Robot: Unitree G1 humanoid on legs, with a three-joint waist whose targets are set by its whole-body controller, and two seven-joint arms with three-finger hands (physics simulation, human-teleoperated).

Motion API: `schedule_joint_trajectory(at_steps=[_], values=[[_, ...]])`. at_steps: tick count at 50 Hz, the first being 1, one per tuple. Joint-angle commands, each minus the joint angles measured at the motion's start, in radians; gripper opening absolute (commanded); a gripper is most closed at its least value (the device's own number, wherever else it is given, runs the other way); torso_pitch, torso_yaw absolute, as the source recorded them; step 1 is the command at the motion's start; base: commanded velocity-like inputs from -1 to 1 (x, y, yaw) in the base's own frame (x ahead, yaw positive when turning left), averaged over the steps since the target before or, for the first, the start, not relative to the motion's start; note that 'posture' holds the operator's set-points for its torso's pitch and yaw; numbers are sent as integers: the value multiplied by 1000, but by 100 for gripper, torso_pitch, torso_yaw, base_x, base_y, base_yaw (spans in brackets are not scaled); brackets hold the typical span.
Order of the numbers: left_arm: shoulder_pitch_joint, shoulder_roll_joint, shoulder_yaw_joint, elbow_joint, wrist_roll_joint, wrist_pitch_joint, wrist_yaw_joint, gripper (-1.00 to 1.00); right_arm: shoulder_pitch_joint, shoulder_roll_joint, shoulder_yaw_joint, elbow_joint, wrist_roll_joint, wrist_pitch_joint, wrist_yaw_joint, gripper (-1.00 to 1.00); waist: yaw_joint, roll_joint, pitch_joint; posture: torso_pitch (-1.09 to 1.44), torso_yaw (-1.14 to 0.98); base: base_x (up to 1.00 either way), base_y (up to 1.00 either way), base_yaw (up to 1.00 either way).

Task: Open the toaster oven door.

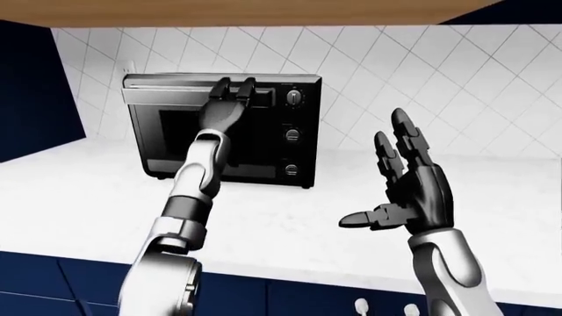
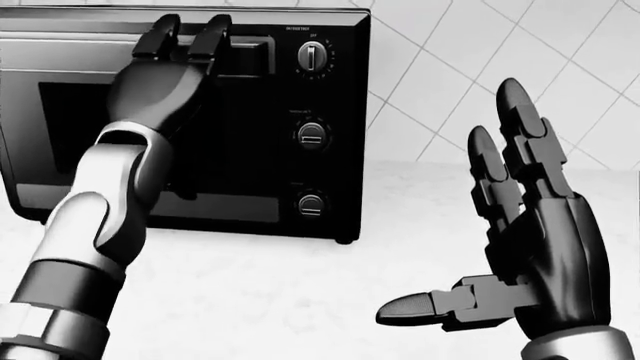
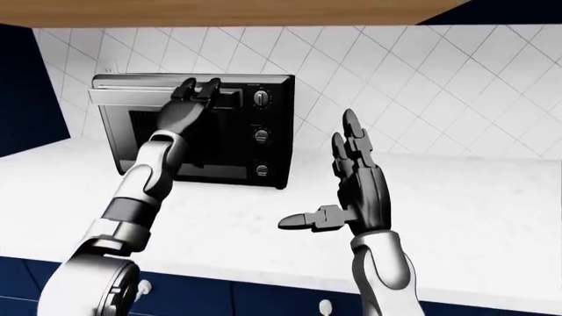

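Observation:
A black toaster oven (image 2: 340,105) stands on the white counter (image 2: 260,300) against the tiled wall, with three knobs (image 2: 312,135) down its right side. Its glass door (image 2: 70,112) takes up the left part, and in the eye views its top edge leans slightly out. My left hand (image 2: 185,37) reaches up the door with two straight fingers (image 2: 212,36) laid on the handle bar (image 2: 250,56) at the top; the thumb is hidden. My right hand (image 2: 450,202) is raised to the right of the oven, open, palm toward it, touching nothing.
A wooden cabinet underside (image 1: 263,12) hangs over the counter. Blue lower cabinets with small white knobs (image 1: 360,305) run under the counter edge. Dark blue walls (image 1: 35,92) frame the left side. White tiles (image 1: 456,85) cover the wall behind.

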Motion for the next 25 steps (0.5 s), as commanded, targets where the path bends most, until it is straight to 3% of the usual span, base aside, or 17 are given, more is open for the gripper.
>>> schedule_joint_trajectory(at_steps=[1, 9, 25], values=[[-48, 7, 3, -1, -5, -6, 19, 100, -24, -3, -3, -21, 3, -27, 0, 100, -1, 1, 3, -62, 0, 0, 0, 0], [-174, 19, -11, 251, -17, -34, 101, 100, -23, -2, -2, -4, 2, -46, 2, 100, 0, -2, 2, -62, 0, 0, 0, 0], [-192, 19, -25, 348, -40, -32, 107, 100, -18, 0, 2, 2, 4, -50, -1, 100, -4, 2, -1, -62, 0, 0, 0, 0]])
